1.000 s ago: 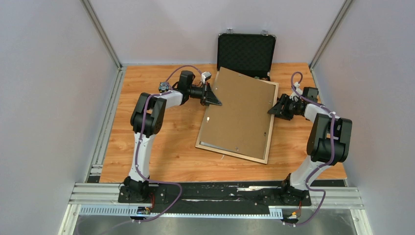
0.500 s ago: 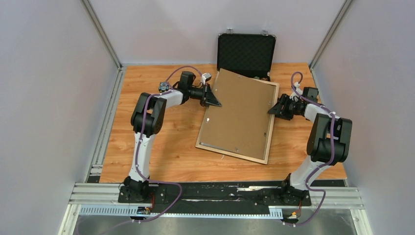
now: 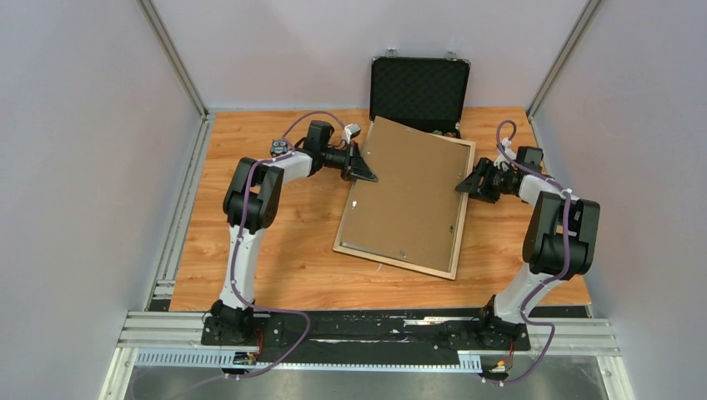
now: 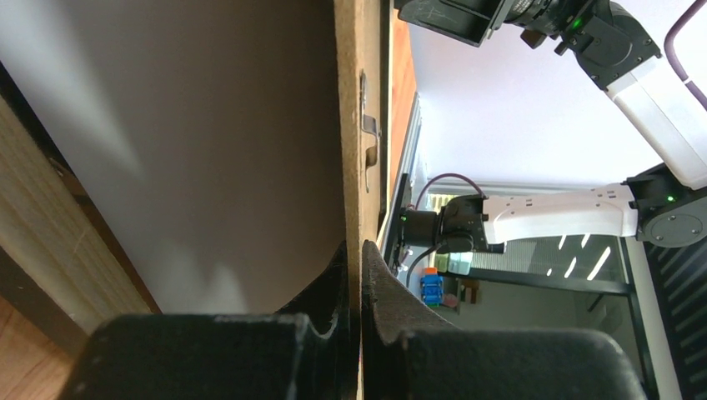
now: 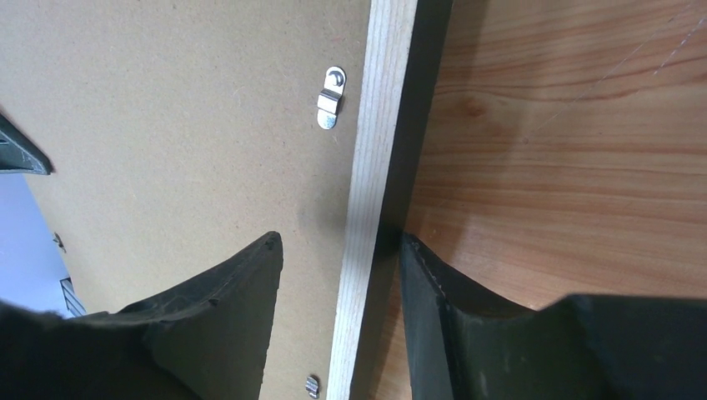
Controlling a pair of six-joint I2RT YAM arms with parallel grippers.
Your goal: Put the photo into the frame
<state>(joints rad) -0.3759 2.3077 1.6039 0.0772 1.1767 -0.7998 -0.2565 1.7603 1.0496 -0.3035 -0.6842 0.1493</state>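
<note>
- The orange-brown wood-grain table (image 3: pixel 275 250) carries everything; both arms reach in from its near edge.
- The large rectangular picture frame of thin light-wood rails (image 3: pixel 398 263) lies flat in the middle of the table, back side up and turned slightly askew.
- The flat brown hardboard backing panel (image 3: pixel 408 196) covers the frame opening. Its right edge sits just inside the right rail, while its far-left side is raised off the frame.
- The open black case with a foam lining (image 3: pixel 419 87) stands at the far edge, just behind the panel's far corner.
- The left gripper (image 4: pixel 360 250) has its jaws pressed together on the thin left edge of the panel, pinching it.
- The right gripper (image 5: pixel 340 242) has its jaws spread astride the frame's right rail. One finger hangs over the panel and the other sits at the rail's dark outer side, by the table.
- A small silver turn clip (image 5: pixel 329 100) lies on the panel just beside that rail.
- The photo cannot be made out. The left wrist view shows a pale surface beside the raised panel's edge, and I cannot tell what it is.
</note>
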